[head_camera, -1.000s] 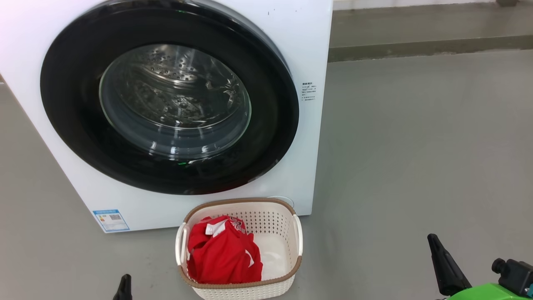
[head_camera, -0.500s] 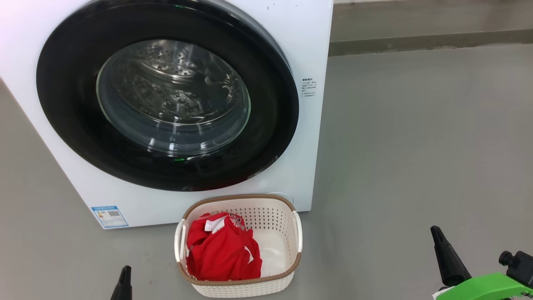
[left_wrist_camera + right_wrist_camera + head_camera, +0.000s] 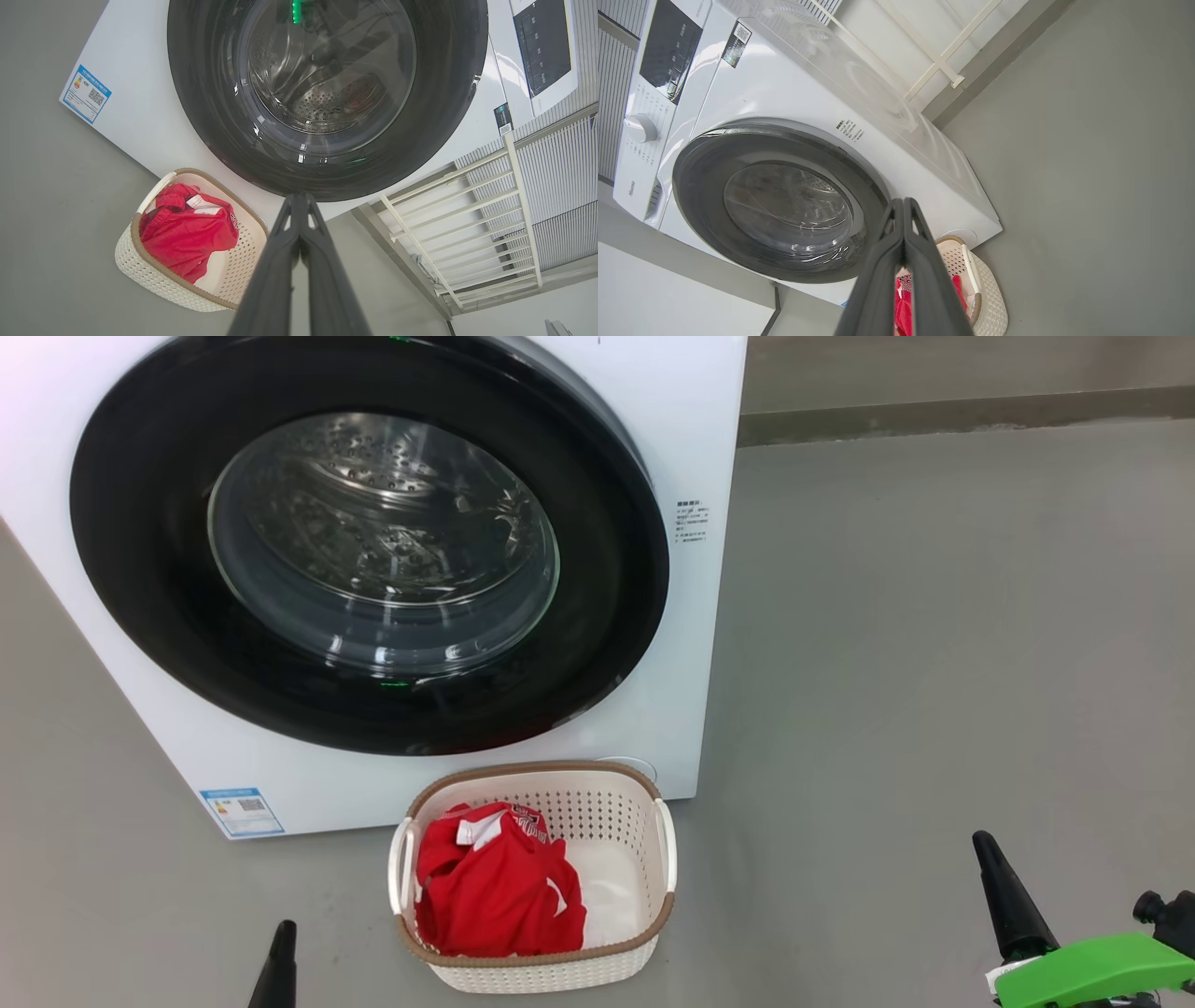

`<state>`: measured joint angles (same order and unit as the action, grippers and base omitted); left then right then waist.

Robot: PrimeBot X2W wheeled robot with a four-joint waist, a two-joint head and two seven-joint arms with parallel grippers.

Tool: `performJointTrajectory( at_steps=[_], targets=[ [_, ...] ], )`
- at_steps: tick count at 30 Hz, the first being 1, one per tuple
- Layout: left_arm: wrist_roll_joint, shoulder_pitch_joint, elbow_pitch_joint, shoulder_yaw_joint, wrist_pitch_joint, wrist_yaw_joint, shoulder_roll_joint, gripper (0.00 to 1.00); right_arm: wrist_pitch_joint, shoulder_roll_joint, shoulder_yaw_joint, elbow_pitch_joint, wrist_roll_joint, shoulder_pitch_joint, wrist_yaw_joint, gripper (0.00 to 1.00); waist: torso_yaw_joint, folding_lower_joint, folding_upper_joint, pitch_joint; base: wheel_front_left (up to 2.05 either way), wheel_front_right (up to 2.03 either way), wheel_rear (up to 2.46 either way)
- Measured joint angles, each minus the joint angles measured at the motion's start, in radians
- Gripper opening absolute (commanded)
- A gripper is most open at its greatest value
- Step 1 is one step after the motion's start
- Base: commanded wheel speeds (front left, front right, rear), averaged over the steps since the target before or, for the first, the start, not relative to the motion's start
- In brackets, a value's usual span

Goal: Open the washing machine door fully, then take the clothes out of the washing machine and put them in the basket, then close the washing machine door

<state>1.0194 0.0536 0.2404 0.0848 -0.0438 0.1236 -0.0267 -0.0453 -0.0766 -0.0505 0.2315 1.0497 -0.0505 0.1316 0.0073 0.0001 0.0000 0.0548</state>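
Washing machine [image 3: 695, 392] with its door [image 3: 611, 569] shut, and the clothes [image 3: 499, 896] laid in the basket [image 3: 537, 975] on the grey floor [image 3: 934, 663] before it.

The white machine was seen front-on from the head, its round black-rimmed door lying flush against the front and bare steel drum visible through the glass. The dark control panel [image 3: 668, 51] and a white dial [image 3: 640, 128] were shown by the right wrist view, and a white railing [image 3: 467, 219] beside the machine by the left wrist view. The cream basket was set just below the door, near the front panel, with the red clothes heaped in its left half. The left gripper [image 3: 299, 200] and the right gripper [image 3: 903, 205] were each seen with fingers pressed together, pinching nothing, well apart from door and basket. A small blue label [image 3: 241, 812] was fixed at the machine's lower left corner.
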Motion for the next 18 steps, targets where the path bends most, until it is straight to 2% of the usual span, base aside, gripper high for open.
performJointTrajectory(
  at_steps=[18],
  targets=[
    [0.182,-0.04,0.007,0.0,0.051,0.0,-0.002,0.0,0.047,0.014,-0.026,0.012,0.169,0.038,0.0,0.0,-0.002,0.0001,0.0,-0.018,0.0,0.0,0.0]
  ],
)
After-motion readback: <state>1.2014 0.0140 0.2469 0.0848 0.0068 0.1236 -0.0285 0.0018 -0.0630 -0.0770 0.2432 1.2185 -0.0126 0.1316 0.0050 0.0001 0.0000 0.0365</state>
